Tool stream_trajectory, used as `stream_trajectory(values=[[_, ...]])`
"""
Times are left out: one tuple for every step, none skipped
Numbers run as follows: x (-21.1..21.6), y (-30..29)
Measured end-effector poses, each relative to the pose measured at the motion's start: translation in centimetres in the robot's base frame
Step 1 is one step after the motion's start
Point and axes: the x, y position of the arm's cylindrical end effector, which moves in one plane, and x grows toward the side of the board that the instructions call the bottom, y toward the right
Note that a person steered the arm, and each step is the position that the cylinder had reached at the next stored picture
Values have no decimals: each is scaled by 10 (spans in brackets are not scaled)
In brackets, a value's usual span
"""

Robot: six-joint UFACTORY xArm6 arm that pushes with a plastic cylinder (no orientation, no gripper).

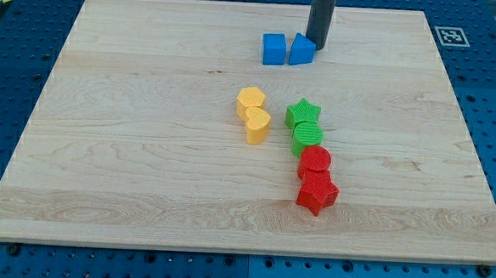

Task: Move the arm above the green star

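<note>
My tip (318, 46) is near the view's top of the wooden board (128, 150). I have no claw to open or close, only a straight dark rod, and it holds nothing. The tip is right at the back corner of a blue block (302, 50), on its right side; I cannot tell if they touch. Another blue block (274, 48) sits just left of that one. The green star (303, 113) is well below my tip, toward the view's bottom and a little to the left. A round green block (307, 137) is pressed against the star's lower side. Below that come a round red block (316, 163) and a red star (316, 194). Two yellow blocks (253, 114) sit left of the green star, one a hexagon, one like a heart.
</note>
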Motion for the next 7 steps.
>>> stream_trajectory(values=[[0, 11], [-1, 36], [13, 73], [45, 89], [73, 88], [85, 85], [94, 84]])
